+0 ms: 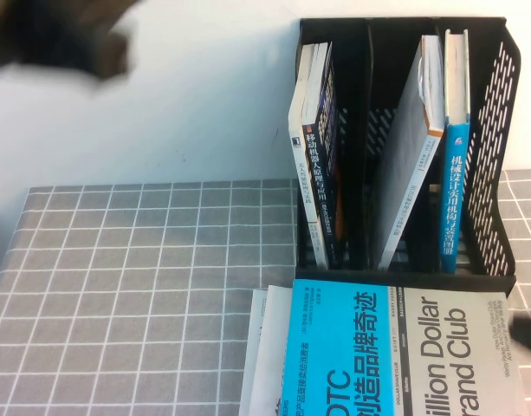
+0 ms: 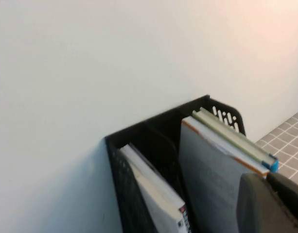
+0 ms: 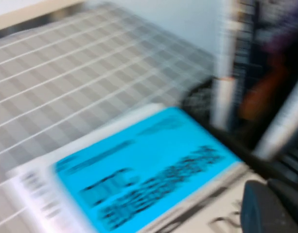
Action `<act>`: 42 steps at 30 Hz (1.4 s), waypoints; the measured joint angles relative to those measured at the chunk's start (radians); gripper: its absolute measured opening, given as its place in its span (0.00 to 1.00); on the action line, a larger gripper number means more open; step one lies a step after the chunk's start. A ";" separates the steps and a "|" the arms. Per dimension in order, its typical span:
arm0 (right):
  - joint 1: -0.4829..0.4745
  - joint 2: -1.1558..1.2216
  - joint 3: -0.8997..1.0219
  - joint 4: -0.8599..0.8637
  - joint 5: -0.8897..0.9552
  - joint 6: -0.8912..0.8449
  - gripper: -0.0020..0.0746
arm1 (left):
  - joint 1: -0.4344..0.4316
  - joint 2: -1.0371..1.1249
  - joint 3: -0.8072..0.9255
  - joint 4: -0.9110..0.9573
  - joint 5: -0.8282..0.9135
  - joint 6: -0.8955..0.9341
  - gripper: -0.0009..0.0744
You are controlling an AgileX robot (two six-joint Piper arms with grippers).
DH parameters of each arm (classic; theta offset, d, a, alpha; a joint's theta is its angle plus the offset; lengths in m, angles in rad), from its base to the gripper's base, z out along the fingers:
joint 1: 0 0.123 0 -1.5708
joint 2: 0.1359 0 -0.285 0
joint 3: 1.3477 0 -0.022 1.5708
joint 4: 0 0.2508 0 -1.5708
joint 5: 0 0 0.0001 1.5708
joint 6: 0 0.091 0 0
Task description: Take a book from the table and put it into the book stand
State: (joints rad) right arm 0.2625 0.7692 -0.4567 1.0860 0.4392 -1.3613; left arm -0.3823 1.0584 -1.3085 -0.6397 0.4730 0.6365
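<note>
Both my grippers gave little away: left gripper (image 1: pixel 61 39) hung high above the table's (image 1: pixel 118 286) far left corner, right gripper (image 1: pixel 529 334) sat at the right edge by the cyan book (image 1: pixel 395 355); for both I cannot tell the state. My book (image 1: pixel 324 156) lay flat on the table in front of the book stand (image 1: pixel 499 173).

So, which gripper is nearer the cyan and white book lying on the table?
Right. The right gripper is beside the cyan and white book; the left gripper hangs far away.
</note>
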 joint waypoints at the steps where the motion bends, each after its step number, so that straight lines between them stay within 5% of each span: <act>1: 0.000 -0.033 0.000 -0.031 0.059 0.000 0.02 | 0.000 -0.038 0.064 0.000 -0.024 -0.002 0.01; 9: 0.000 -0.198 0.000 -0.402 0.468 0.227 0.02 | 0.003 -0.177 0.443 -0.115 -0.241 0.004 0.01; 17: 0.000 -0.209 0.002 -1.182 0.364 0.993 0.02 | 0.003 -0.110 0.521 -0.241 -0.389 -0.044 0.01; 23: 0.000 -0.240 0.060 -1.125 0.140 1.086 0.02 | 0.003 0.002 0.521 -0.348 -0.423 -0.044 0.01; 33: 0.000 -0.548 0.150 -0.985 0.129 1.082 0.02 | -0.001 0.045 0.522 -0.367 -0.373 0.000 0.01; 42: 0.000 -0.730 0.150 -0.942 0.184 1.082 0.02 | -0.179 -0.021 0.520 -0.406 -0.428 0.221 0.01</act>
State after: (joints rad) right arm 0.2625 0.0397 -0.3063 0.1438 0.6229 -0.2796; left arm -0.5614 1.0371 -0.7884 -1.0457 0.0451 0.8579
